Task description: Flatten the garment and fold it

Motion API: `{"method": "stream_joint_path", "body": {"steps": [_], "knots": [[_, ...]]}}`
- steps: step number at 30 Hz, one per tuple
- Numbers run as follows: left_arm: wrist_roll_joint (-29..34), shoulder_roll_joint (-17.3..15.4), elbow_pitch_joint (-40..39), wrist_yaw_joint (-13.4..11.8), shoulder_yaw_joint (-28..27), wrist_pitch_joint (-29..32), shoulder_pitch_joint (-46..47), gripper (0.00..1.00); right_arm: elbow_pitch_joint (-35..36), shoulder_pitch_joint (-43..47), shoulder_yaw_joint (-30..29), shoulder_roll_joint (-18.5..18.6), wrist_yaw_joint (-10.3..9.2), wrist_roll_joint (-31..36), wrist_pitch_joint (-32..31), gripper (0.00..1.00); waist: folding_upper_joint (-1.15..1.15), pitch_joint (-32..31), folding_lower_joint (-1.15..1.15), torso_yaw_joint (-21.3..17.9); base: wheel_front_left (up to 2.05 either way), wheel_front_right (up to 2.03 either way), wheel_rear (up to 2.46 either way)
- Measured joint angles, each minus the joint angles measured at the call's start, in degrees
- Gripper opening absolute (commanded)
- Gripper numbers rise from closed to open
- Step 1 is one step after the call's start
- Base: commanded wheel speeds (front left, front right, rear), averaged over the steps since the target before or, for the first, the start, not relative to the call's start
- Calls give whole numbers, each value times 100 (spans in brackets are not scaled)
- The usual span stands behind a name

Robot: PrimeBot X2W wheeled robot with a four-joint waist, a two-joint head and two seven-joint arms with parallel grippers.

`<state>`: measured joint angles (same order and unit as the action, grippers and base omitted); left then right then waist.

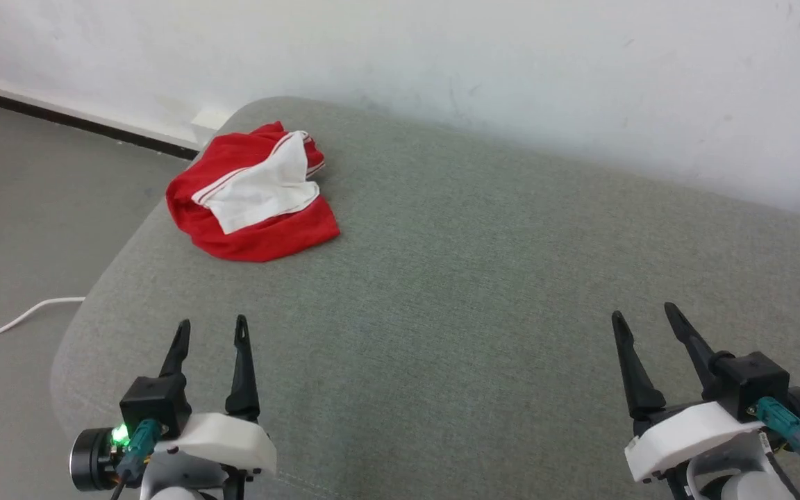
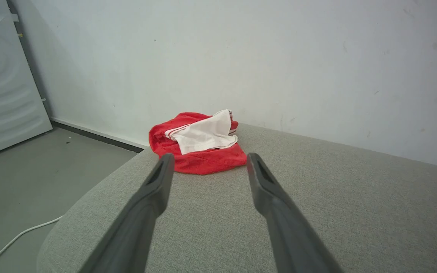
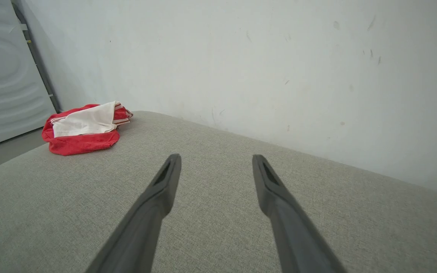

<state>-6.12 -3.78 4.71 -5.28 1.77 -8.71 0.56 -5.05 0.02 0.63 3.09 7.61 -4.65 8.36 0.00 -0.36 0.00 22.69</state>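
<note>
While reaching for the garment, bunched at the far left corner of the grey cushion near the wall, bring both the left gripper and the right gripper, fingers spread wide and holding nothing. Pinch the red hem edge, not the white sleeve on top. Soft, probably thin, wrinkled knit; rough woven upholstery, rounded corner.

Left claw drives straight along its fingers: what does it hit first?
Probably the crumpled red shirt, centred between the fingers of the open left claw in its wrist view. Only bare grey cushion lies between; depth is unclear, so it might graze that first.
</note>
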Motion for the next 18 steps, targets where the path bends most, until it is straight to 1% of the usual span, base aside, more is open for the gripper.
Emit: {"method": "stream_joint_path", "body": {"steps": [18], "knots": [[-111,-10,148,-96,20,-242,0,100,-157,-9,13,-1,0,-146,230,100,0,-33,0,557,0,0,0]]}}
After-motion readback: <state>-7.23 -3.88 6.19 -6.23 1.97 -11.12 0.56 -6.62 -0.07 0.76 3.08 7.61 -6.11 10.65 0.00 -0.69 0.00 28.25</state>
